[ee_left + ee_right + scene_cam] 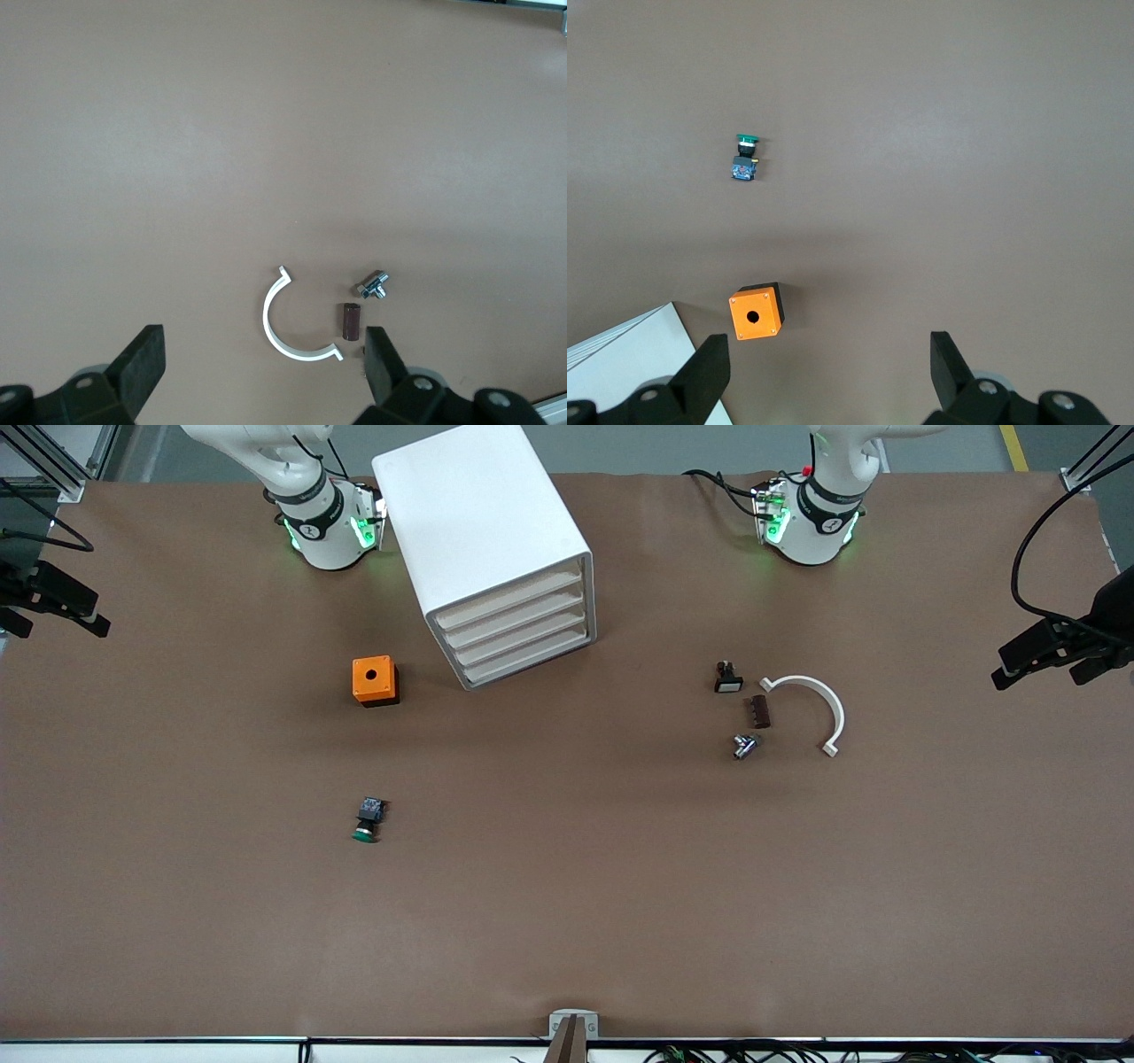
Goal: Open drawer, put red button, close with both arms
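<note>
Standing near the right arm's base, the cabinet (483, 540) shows all four drawers (514, 613) pushed in. Both arms wait high up. The right gripper (828, 350), fingers wide apart, hangs over bare table, well away from the orange box (755, 312) beside the cabinet's front. The left gripper (261, 345), equally wide, hangs over a white clip (282, 323), well apart from the cabinet.

Glossy white arms (314, 514) with black joint bands, green lights, black cables.
</note>
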